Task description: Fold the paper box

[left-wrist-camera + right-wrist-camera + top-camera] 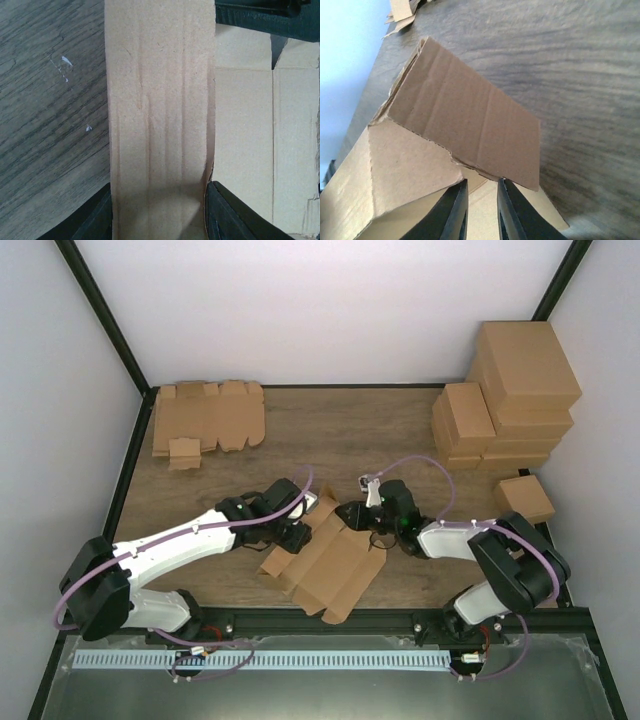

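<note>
Folding looks half begun: the box (325, 562) lies mostly flat on the table (400, 440), near the arms. My left gripper (159, 189) clamps one panel (157, 100) across its width. The right gripper (482, 181), barely parted, holds nothing at a raised flap (465, 115). Next, I judge, press that flap over its crease.

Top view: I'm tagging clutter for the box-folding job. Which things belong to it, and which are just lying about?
In the job:
- paper box, part folded, between the arms
- left gripper
- right gripper

Lying about:
- flat cardboard blanks, far left
- stacked brown cartons, far right
- small carton, just in front of the stack
</note>
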Tool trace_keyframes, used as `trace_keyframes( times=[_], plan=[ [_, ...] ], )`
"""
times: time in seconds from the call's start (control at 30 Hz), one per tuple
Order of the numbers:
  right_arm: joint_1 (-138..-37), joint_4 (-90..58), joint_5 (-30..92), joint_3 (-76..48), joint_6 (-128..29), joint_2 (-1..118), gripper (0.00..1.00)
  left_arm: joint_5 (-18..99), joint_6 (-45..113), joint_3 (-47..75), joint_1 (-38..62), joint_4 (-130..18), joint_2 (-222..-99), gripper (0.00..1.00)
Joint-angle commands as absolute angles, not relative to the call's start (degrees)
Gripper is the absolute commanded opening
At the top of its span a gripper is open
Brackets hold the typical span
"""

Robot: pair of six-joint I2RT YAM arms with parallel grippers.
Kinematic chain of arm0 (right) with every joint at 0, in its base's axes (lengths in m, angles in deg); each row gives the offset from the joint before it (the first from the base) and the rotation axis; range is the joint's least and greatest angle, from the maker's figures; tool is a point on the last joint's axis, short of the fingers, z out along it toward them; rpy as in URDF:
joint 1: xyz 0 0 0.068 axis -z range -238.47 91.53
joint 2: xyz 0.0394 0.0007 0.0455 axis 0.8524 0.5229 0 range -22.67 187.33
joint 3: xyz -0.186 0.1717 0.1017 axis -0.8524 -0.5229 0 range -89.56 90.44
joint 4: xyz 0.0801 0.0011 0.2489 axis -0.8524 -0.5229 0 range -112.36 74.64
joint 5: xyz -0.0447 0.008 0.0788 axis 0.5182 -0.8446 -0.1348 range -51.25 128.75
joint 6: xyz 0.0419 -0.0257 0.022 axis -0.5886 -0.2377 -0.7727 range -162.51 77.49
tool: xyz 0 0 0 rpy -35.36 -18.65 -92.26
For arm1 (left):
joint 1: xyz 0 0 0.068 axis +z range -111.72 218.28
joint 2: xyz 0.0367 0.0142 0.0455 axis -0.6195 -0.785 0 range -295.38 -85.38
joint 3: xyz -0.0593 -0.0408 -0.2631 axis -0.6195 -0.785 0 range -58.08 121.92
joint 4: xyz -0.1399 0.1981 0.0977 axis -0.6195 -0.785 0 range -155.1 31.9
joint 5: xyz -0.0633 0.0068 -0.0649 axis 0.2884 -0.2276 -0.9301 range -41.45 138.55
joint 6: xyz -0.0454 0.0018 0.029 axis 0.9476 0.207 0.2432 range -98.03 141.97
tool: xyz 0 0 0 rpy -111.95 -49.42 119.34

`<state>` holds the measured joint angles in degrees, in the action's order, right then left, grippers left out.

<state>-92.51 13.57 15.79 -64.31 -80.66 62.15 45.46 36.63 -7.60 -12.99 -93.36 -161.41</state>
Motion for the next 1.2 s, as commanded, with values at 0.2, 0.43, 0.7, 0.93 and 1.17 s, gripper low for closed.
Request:
trace_keyframes(
  times=[0.2, 0.43, 0.7, 0.93, 1.17],
  plan=[
    [-95.0, 7.1, 29.9, -59.1, -67.6, 61.0, 0.25, 45.2, 37.5, -6.3, -13.2, -93.0, -161.2, 0.47],
    [-96.1, 10.9, 33.0, -60.8, -63.0, 61.6, 0.28, 43.2, 37.4, -5.9, -13.2, -93.2, -160.9, 0.47],
    [-96.3, 11.9, 37.6, -62.1, -61.8, 60.6, 0.41, 44.2, 37.1, -5.9, -13.1, -94.3, -160.8, 0.47],
    [-96.4, 12.9, 33.5, -63.3, -60.1, 59.0, 0.1, 44.8, 37.4, -5.3, -13.1, -94.5, -161.2, 0.47],
    [-99.1, 9.6, 36.9, -66.3, -59.1, 52.8, 0.01, 40.1, 39.0, -4.4, -12.5, -93.1, -160.3, 0.47]
  ],
)
